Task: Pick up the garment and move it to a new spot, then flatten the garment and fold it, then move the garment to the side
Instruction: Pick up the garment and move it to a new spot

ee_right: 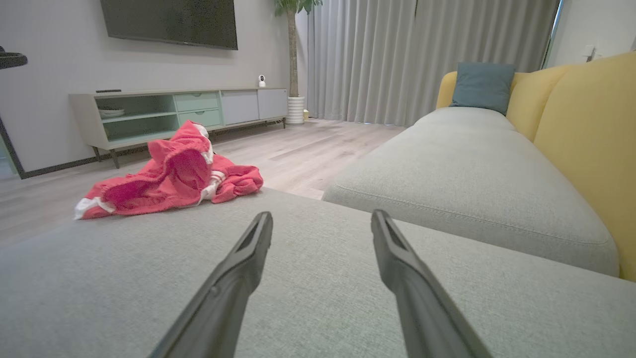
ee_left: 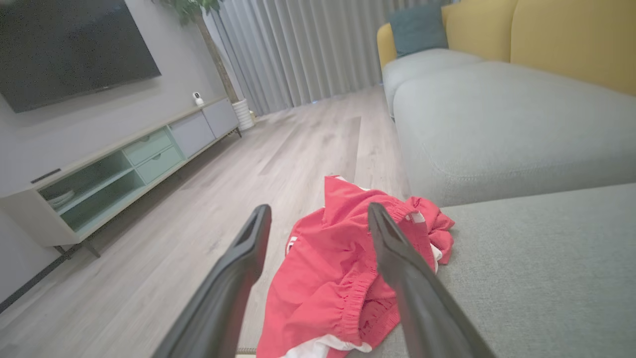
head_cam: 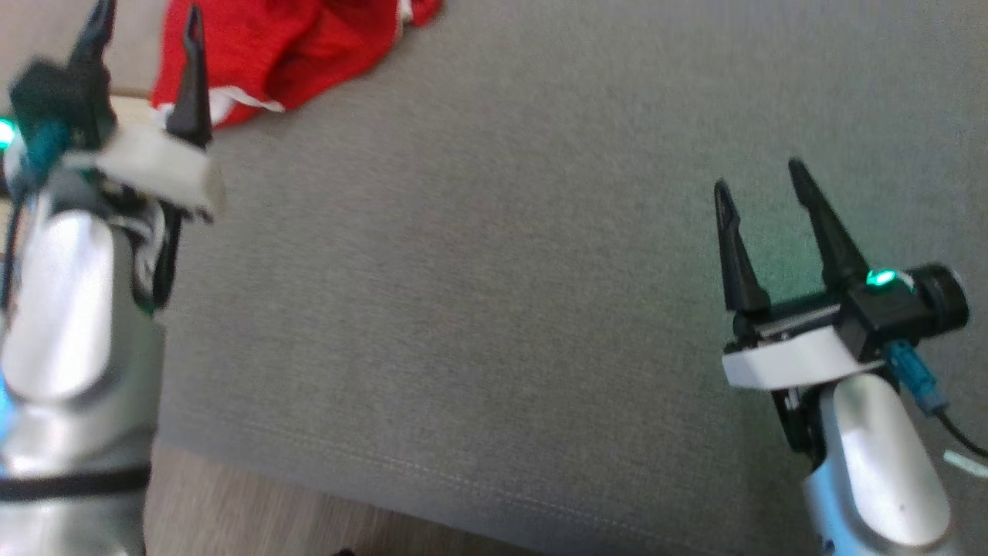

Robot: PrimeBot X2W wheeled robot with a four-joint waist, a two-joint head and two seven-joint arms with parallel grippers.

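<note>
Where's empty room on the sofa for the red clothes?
The grey cushion is bare between the left gripper and right gripper, down to its front seam. Crowded: the far left corner, where the red garment lies bunched.

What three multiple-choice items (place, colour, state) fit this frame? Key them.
1. Where do the shorts lie?
A. on the TV cabinet
B. on the yellow backrest
C. at the grey cushion's corner, by the left hand

2. Their main colour?
A. blue
B. red
C. yellow

3. The right hand is:
A. open, empty
B. shut on the shorts
C. shut on a pillow

Key: C, they sit crumpled on the cushion just beyond the left hand; B, red with white trim; A, jaws apart over bare cushion.
</note>
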